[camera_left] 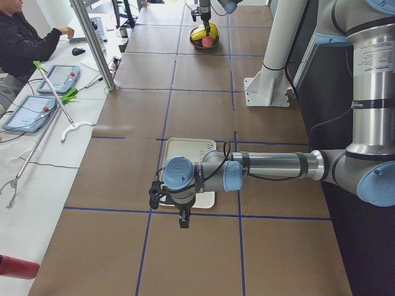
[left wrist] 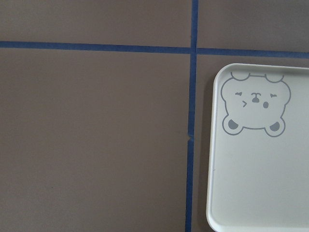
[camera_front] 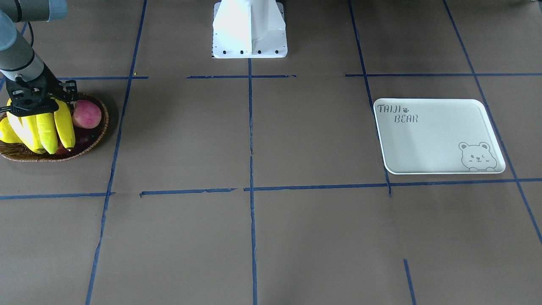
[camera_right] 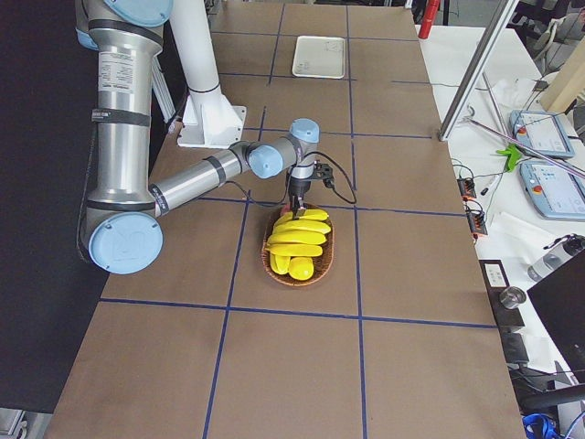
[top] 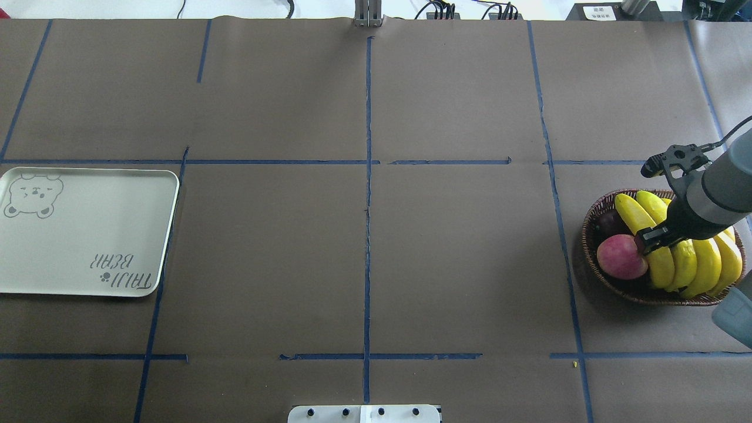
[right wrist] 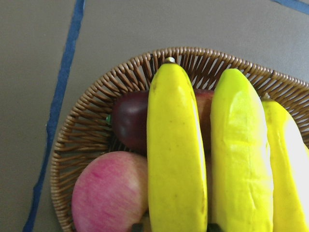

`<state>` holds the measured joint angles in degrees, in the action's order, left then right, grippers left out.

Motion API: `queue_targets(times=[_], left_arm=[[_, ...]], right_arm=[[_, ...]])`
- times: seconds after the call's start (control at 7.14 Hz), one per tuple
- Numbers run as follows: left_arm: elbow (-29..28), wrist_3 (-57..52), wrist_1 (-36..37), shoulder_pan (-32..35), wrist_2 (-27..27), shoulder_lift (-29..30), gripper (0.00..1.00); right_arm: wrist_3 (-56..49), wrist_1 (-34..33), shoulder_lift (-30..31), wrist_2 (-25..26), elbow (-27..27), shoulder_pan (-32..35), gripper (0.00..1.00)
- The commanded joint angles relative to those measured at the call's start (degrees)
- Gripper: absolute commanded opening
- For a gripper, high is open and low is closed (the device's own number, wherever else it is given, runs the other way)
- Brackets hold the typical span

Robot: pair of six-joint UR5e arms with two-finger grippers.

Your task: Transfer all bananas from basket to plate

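Note:
Several yellow bananas [top: 687, 258] lie side by side in the brown wicker basket [top: 593, 217] at the table's right end. My right gripper [top: 649, 239] is down in the basket, its fingers against both sides of the banana nearest the apple [right wrist: 176, 154], not yet shut on it. The banana still rests in the basket [right wrist: 91, 121]. The white bear-printed plate [top: 76, 235] lies bare at the table's left end. My left gripper [camera_left: 184, 221] hangs just past the plate's edge [left wrist: 260, 183]; I cannot tell whether it is open or shut.
A pink-red apple [top: 621, 257] and a dark purple fruit [top: 611, 222] share the basket beside the bananas. The robot's white base [camera_front: 250, 29] stands at the table's edge between basket and plate. Blue tape lines cross the brown table cover.

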<state>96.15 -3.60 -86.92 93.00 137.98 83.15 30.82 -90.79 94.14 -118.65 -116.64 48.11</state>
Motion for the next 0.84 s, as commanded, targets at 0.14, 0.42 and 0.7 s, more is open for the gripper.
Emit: queue_targets(times=[0.14,0.42,0.7], left_arm=[[0.09,0.00,0.00,0.07,0.00,0.17,1.00],[0.09,0.09,0.00,0.07,0.09,0.44,1.00],[0.09,0.17,0.00,0.07,0.09,0.61,1.00]], right_arm=[[0.03,0.00,-0.10,0.00,0.10,-0.12,0.35],[0.03,0.08,-0.19,-0.09,-0.60,0.05,0.04],[-0.14,0.00,0.25,-0.44,-2.70,1.01,0.03]])
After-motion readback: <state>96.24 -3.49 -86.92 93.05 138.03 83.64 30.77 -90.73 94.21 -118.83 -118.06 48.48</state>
